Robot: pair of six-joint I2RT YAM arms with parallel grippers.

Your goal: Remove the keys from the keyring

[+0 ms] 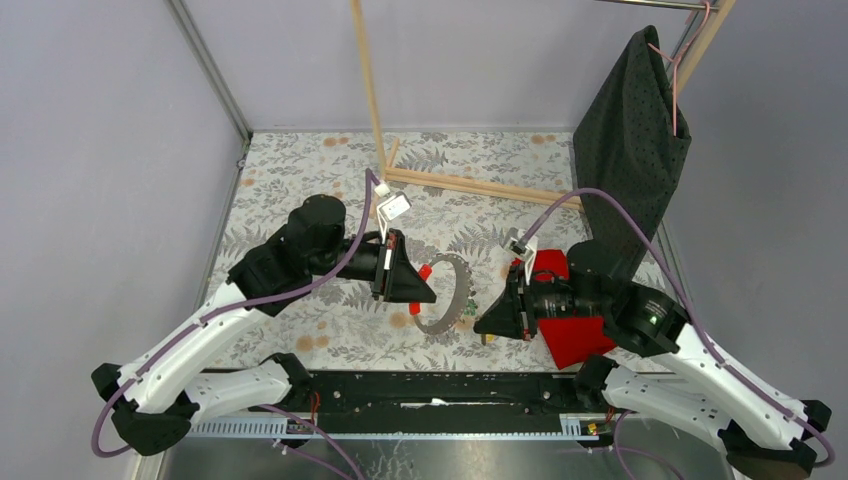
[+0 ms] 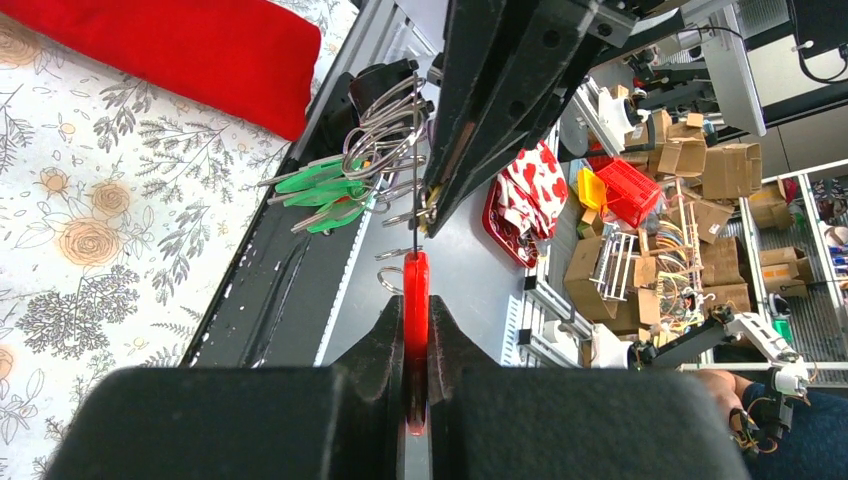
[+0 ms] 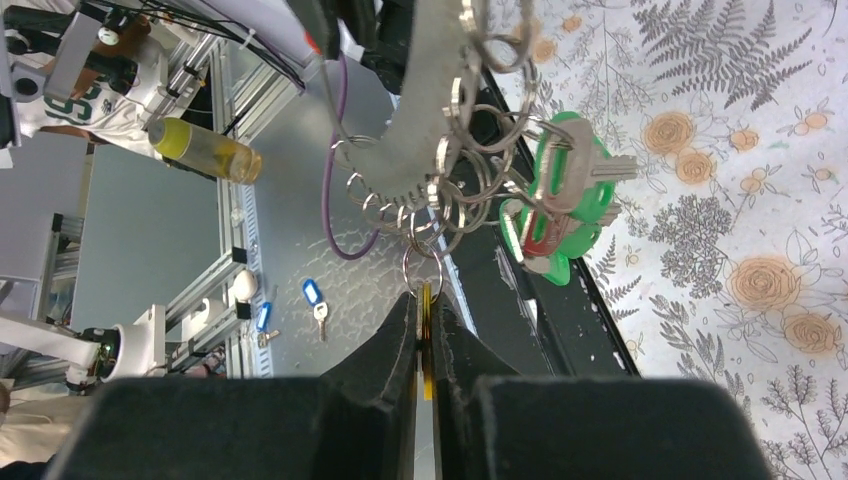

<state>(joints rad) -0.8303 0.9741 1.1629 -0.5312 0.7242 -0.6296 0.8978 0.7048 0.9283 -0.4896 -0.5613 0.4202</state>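
Observation:
The keyring (image 1: 452,297), a large grey ring, hangs in the air between my two grippers. My left gripper (image 1: 418,284) is shut on the red grip of the keyring; the jaws (image 2: 416,302) pinch it flat. My right gripper (image 1: 488,322) is shut on a yellow key (image 3: 426,372), its jaws (image 3: 424,300) closed just below a small split ring. Green keys (image 3: 560,190) and several small split rings (image 3: 440,200) hang from the grey band of the keyring (image 3: 430,100). The green keys also show in the left wrist view (image 2: 325,185).
A red cloth (image 1: 572,322) lies on the floral table under my right arm. A wooden frame (image 1: 455,184) stands at the back, and a dark cloth (image 1: 630,140) hangs on a hanger at the back right. The black base rail (image 1: 430,390) runs along the near edge.

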